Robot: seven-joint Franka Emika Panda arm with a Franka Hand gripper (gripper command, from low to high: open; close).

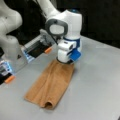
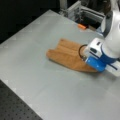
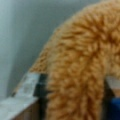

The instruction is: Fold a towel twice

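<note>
Tool (image 1: 63, 60) pointing down, low at table, fingers (image 3: 31, 83) clamped.

the towel (image 1: 51, 85) lies folded on the worktop (image 1: 95, 82), with the gripper (image 1: 64, 61) down on its end toward a front view's top.

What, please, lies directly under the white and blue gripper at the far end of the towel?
The orange-brown terry towel, bunched lengthwise on the grey table. The gripper pinches a fold of it; its fingertips are covered in both front views.
</note>
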